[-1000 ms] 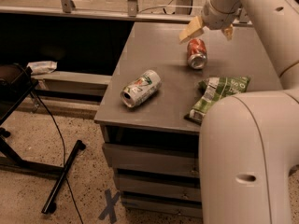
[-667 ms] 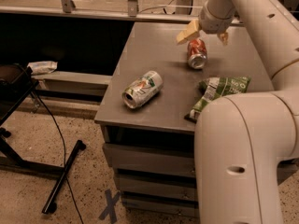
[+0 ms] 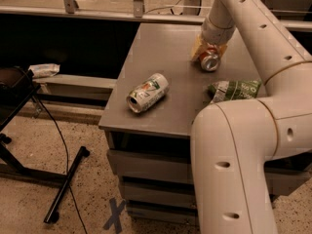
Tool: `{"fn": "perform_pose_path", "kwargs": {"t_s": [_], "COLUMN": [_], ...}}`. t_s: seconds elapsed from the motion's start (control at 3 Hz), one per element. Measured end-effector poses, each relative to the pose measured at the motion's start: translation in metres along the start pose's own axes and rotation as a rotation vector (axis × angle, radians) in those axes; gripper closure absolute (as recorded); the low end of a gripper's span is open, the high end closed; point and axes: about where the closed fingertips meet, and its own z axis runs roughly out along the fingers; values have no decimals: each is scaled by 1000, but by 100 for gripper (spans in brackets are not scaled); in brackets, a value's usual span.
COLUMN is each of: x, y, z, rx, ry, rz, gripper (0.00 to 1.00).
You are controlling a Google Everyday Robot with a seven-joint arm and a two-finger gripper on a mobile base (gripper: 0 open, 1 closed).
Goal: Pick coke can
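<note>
Item: small red aluminium coke can [image 3: 210, 61], lying sideways on grey counter [image 3: 161, 57], axis toward front edge. Gripper [image 3: 209, 51] directly above, jaws open astride it.

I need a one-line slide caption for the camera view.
The pincer is right over the coke can lying on the table.

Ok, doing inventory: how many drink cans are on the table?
2: the coke can at the back, under the gripper, and the white can on its side nearer the front. The arm could hide others.
</note>
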Motion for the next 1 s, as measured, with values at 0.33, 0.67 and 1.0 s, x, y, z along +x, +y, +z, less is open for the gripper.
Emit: {"fn": "perform_pose_path", "kwargs": {"t_s": [0.33, 0.67, 1.0], "x": [-7, -18, -19], "y": [0, -8, -7], "z": [-36, -99, -97], "rx": [-60, -120, -117], "ry": [-78, -254, -261], "rz": [-110, -260, -329], "gripper": [76, 98, 100]}}
